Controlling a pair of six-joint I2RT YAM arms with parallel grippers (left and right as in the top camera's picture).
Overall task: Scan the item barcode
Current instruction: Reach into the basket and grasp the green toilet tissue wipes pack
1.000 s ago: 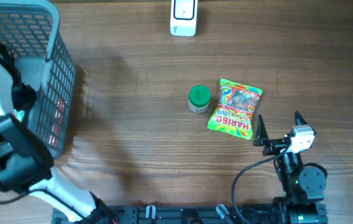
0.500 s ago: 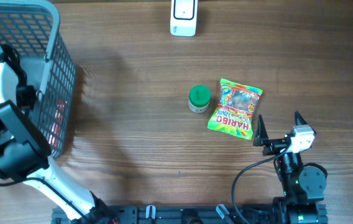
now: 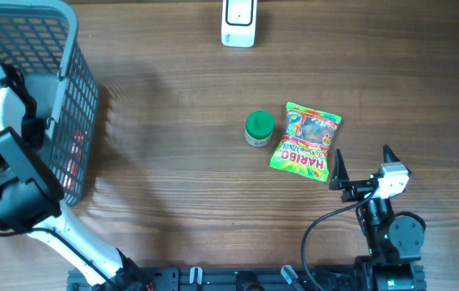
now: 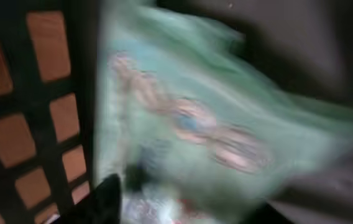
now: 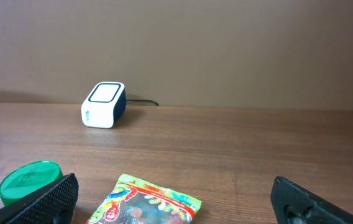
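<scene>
Black-and-white left arm [image 3: 10,182] — black right arm [image 3: 392,232], white wrist block [image 3: 393,179], looping black cable [image 3: 317,227]

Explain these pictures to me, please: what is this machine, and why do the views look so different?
These are two robot arms at a wooden table. One picture looks down from above; the other two come from a camera on each wrist. From above, the left arm reaches into a grey basket; its wrist picture is blurred, showing a greenish packet close up, and I cannot tell whether it is gripped. The right gripper stands open and empty near a Haribo bag and a green-lidded jar. The white box at the far edge is the barcode scanner.
</scene>
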